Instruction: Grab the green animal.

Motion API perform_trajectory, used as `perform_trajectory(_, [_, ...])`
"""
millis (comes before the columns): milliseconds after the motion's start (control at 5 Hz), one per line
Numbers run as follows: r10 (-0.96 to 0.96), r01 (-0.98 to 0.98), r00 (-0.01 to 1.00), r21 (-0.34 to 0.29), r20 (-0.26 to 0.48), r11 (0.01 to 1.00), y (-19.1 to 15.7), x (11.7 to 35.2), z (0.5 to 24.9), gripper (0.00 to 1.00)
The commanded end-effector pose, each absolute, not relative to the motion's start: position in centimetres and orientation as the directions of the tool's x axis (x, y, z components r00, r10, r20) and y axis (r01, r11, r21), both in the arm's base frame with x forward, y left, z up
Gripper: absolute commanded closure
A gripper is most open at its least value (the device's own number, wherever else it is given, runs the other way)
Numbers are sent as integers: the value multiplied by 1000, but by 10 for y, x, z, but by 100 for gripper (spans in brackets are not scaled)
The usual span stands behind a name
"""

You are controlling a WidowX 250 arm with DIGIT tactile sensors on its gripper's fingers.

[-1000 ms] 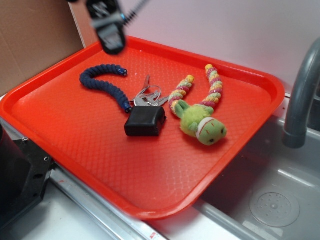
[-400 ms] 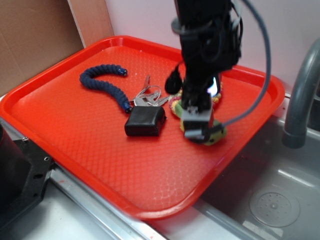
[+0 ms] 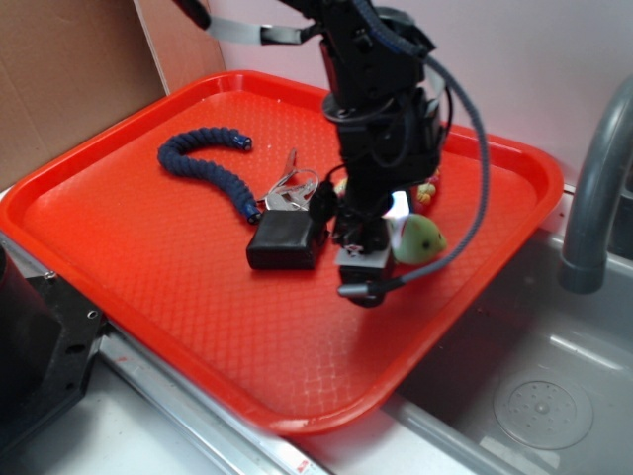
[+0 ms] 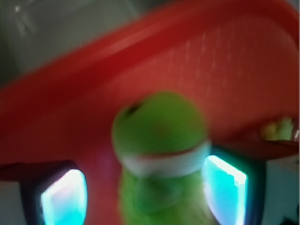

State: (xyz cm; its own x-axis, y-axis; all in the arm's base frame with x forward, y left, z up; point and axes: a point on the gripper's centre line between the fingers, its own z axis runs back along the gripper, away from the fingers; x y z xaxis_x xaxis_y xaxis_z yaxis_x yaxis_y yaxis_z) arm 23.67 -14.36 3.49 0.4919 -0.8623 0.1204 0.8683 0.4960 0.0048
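The green animal (image 3: 423,240) lies on the red tray (image 3: 148,267), right of middle. Only its lime head shows in the exterior view, since my arm covers its body. My gripper (image 3: 364,265) is down over it, pointing at the tray. In the blurred wrist view the green animal (image 4: 159,131) fills the space between my fingers, head away from me, white band with a red mark across it. My gripper (image 4: 144,197) is open. The right pad (image 4: 225,187) sits close against the band, while red tray shows between the left pad (image 4: 63,197) and the plush.
A black pouch (image 3: 282,240) with keys (image 3: 292,188) lies just left of the gripper. A dark blue braided rope (image 3: 203,163) curls at the tray's back left. A bit of multicoloured rope (image 3: 427,188) shows behind the arm. Grey faucet (image 3: 598,188) and sink (image 3: 534,396) stand right; cardboard (image 3: 59,69) behind left.
My arm swung from the tray's back left over to the green animal and came down on it. Since 0.4 s ago it shifted slightly left, uncovering the plush head.
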Motion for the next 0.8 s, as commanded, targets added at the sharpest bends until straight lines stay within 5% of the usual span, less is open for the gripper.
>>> perform_trajectory(0, [-831, 832, 547, 47, 102, 553, -146, 224, 35, 100])
perform_trajectory(200, [-796, 794, 598, 64, 92, 604, -140, 222, 45, 100])
perform_trajectory(600, [-647, 654, 739, 27, 189, 756, -91, 202, 130, 100])
